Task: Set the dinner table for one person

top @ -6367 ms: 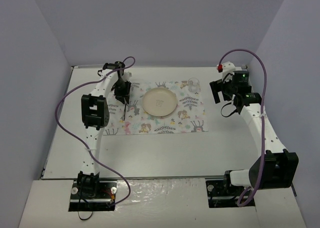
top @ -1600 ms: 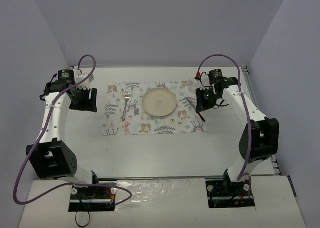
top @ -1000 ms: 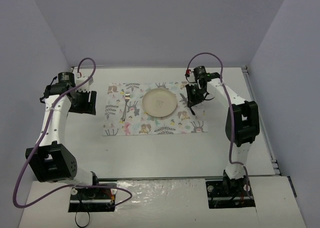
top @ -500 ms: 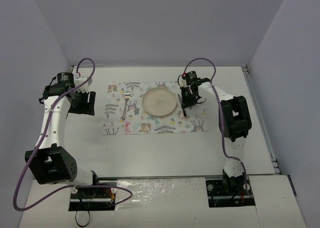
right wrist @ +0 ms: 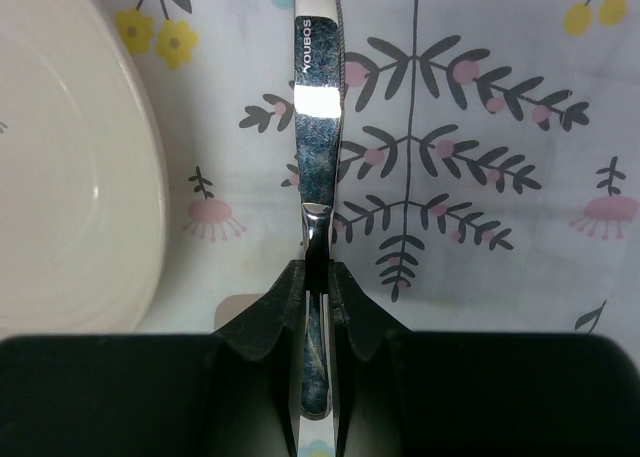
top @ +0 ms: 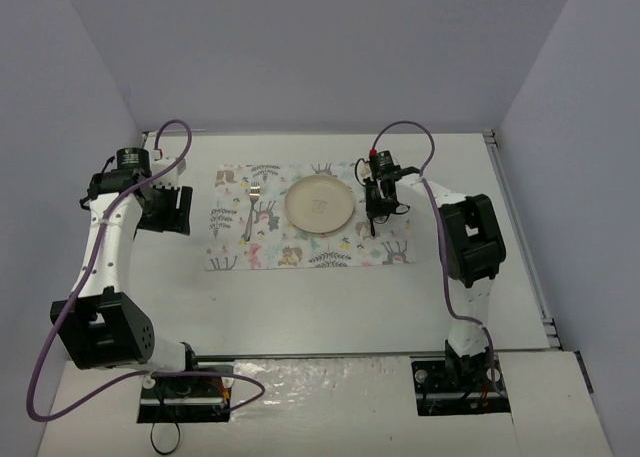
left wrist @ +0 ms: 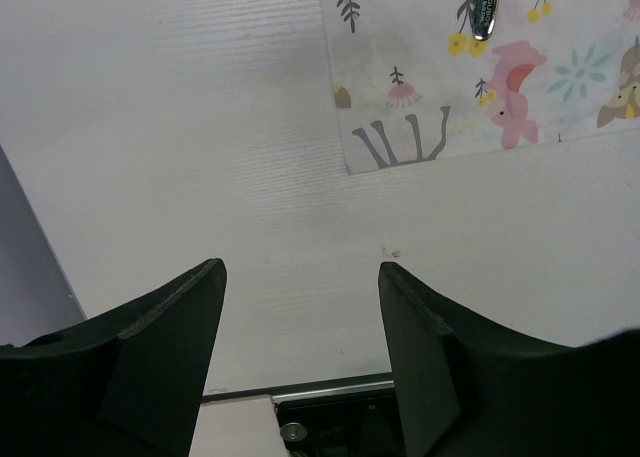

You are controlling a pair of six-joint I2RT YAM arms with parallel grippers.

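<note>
The dinner table [top: 330,297] carries a printed cloth [top: 300,252] with a cream plate [top: 320,204] at its middle and a fork [top: 249,212] to the plate's left. My right gripper [top: 374,209] hangs just right of the plate, shut on a silver knife [right wrist: 316,127]. The knife's blade points away over the cloth [right wrist: 480,177], beside the plate's rim [right wrist: 70,157], and the right gripper [right wrist: 318,272] pinches it at its narrow neck. My left gripper [top: 165,207] is open over bare table left of the cloth. Nothing is between the left gripper's [left wrist: 300,269] fingers.
The cloth's near left corner [left wrist: 440,87] and the fork's handle tip [left wrist: 485,2] show in the left wrist view, with the table's front rail [left wrist: 330,387] below. Grey walls close in the table on three sides. Purple cables loop off both arms.
The right gripper has carried the knife leftward across the cloth's right part to just beside the plate. The left arm has risen and moved left off the cloth, its gripper now open.
</note>
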